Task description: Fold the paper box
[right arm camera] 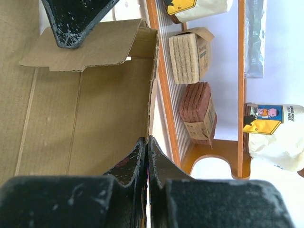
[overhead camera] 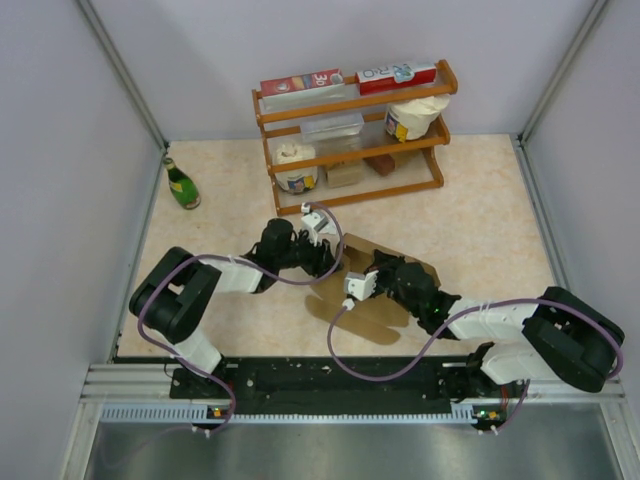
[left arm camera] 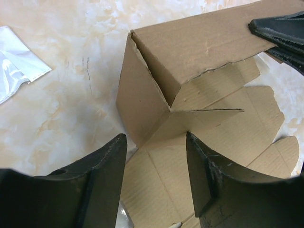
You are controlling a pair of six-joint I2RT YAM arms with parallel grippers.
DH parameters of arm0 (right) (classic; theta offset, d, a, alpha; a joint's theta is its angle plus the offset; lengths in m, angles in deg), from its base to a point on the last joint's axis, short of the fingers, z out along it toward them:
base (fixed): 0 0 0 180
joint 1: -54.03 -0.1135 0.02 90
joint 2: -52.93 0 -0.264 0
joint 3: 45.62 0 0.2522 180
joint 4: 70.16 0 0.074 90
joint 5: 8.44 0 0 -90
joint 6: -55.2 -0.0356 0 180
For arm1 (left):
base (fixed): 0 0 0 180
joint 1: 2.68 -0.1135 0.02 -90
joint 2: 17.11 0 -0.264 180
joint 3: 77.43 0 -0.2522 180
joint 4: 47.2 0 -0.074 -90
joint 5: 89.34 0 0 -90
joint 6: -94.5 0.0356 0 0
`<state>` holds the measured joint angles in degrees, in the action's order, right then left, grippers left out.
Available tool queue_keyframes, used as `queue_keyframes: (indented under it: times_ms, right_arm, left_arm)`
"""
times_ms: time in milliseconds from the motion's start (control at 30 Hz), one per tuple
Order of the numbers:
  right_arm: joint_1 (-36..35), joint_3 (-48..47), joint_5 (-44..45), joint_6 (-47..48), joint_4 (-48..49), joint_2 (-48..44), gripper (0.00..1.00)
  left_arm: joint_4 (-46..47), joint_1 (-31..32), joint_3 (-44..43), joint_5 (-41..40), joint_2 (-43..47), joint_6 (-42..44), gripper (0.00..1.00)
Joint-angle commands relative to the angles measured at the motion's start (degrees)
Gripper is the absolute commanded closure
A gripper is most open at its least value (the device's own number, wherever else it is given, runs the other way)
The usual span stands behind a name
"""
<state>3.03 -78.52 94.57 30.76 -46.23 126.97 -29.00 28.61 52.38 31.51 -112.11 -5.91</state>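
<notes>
1. Top view: a wooden rack point(overhead camera: 350, 105) carries two red cartons point(overhead camera: 345, 80) with large white lettering. One seems to show "30"; the rest is too small to read. The label on the green bottle point(overhead camera: 182, 184) cannot be read either. The paper box point(overhead camera: 375, 305) lies mid-table point(overhead camera: 480, 220) in front of the rack. The left gripper point(overhead camera: 325, 262) is at its left edge and the right gripper point(overhead camera: 385, 278) is over its middle.
2. Left wrist view: the left gripper point(left arm camera: 156, 142) stands open, with nothing between its fingers. The paper box point(left arm camera: 199, 128) lies just beyond the fingertips. It is plain brown and unprinted. One long panel is folded upright, an end flap leans inward, and the creased, notched remainder lies flat. The right gripper point(left arm camera: 280, 38) has its black tips on the far end of the raised panel. A clear plastic scrap point(left arm camera: 19, 66) lies apart on the left.
3. Right wrist view: the right gripper point(right arm camera: 147, 142) has its fingers pressed together. The upright wall of the paper box point(right arm camera: 95, 104) runs straight into their seam, pinched there. The left gripper point(right arm camera: 71, 19) touches a folded flap ahead. On the rack point(right arm camera: 164, 95) beyond are a sleeved tan sponge point(right arm camera: 187, 54), a brown pad point(right arm camera: 195, 105) and a white pack point(right arm camera: 280, 135). The pack has a yellow cartoon label, and its print is too fine to read.
</notes>
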Motion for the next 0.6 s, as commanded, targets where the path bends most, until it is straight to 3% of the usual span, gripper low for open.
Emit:
queue_keyframes:
  times_ms: [0, 567]
  right_arm:
    - [-1.12, -0.55, -0.80, -1.84, 0.54, 0.49, 1.00]
    - [-2.08, -0.90, -1.50, -2.19, -0.78, 0.67, 1.00]
  left_arm:
    - [5.65, 0.35, 0.30, -0.53, 2.19, 0.57, 0.42]
    - [6.44, 2.29, -1.55, -4.39, 0.25, 2.94, 0.35]
